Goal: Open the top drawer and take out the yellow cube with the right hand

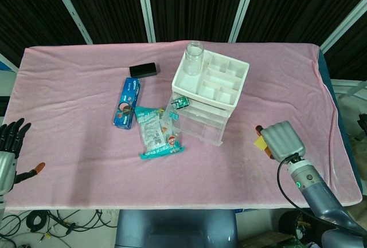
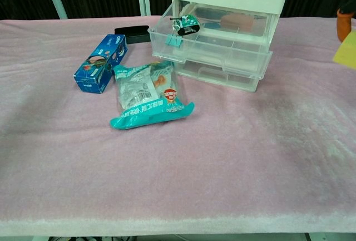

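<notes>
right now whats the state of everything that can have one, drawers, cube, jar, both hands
top drawer: pulled open, small toy tank at its front left corner
lower drawer: pushed in
yellow cube: out of the drawer, held by the right hand off to the right of the drawer unit
right hand: grips the yellow cube
left hand: holds nothing, fingers apart, at the table's left edge
clear jar: upright, no lid, on the top tray
</notes>
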Controlling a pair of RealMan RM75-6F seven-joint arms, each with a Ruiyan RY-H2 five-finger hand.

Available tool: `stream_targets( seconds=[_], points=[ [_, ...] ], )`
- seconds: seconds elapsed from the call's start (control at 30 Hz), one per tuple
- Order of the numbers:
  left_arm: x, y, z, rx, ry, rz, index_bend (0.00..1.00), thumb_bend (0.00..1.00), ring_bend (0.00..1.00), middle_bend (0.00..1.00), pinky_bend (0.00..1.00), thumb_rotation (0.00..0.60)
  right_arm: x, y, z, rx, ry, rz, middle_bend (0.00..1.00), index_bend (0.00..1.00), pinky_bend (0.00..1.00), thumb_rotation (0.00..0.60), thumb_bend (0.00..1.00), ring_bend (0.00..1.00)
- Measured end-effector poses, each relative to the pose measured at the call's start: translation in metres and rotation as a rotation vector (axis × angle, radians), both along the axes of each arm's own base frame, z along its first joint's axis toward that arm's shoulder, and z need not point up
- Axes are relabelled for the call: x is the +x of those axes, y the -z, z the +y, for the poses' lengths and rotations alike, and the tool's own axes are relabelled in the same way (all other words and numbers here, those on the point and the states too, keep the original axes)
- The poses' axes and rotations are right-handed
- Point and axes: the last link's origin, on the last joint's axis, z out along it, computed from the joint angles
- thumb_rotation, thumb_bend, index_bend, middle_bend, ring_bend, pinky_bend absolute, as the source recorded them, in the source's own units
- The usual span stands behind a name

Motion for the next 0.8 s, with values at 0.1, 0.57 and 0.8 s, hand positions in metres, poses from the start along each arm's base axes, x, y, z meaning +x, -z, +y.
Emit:
stream_targets(
  seconds=[0.1,0.57,0.8],
  points=[
    [0.000,0.000,0.000,0.000,-0.001,-0.003,0.00,0.00,0.00,0.00,0.00,0.600,-0.012,0.018,0.001,0.023,0.022,-0.014,0.91,0.60,0.88,0.600,0.32,0.96],
    [-0.001,0.001,0.001,-0.008,-0.005,-0.005,0.00,0.00,0.00,0.00,0.00,0.600,-0.050,0.069,-0.009,0.005,0.114,-0.046,0.91,0.60,0.88,0.600,0.32,0.96],
    [-0.001,0.001,0.001,-0.009,-0.006,-0.004,0.00,0.00,0.00,0.00,0.00,0.600,-0.067,0.080,-0.007,0.006,0.159,-0.044,0.90,0.60,0.88,0.600,0.30,0.95]
  ],
)
